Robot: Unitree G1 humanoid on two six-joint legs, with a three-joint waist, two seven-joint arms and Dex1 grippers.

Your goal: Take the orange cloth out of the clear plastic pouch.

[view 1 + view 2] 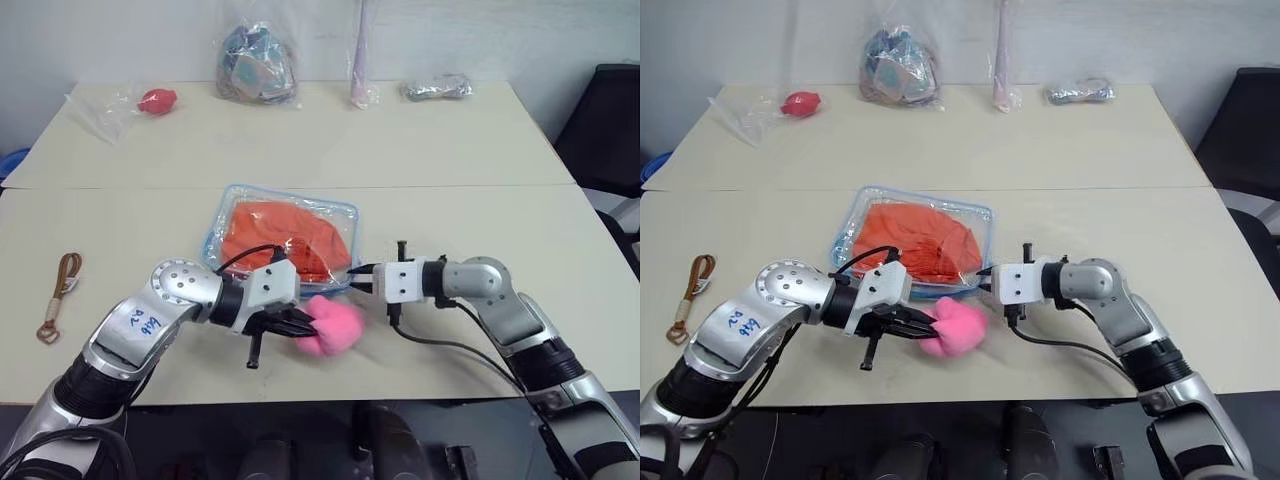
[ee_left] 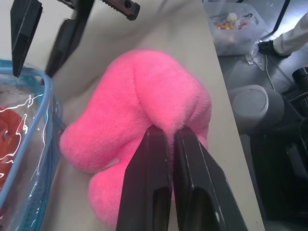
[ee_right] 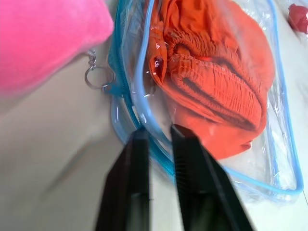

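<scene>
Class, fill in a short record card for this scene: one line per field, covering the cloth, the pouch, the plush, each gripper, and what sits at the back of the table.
Cloth: orange cloth, crumpled, inside the pouch
Pouch: clear plastic pouch with blue zipper trim, flat on the table
Plush: pink plush, beside the pouch's near edge, joined to the zipper by a ring
Left gripper: shut on the plush
Right gripper: closing on the pouch's blue edge
Back of table: clear bags, one with a red thing
Left of table: brown strap
</scene>
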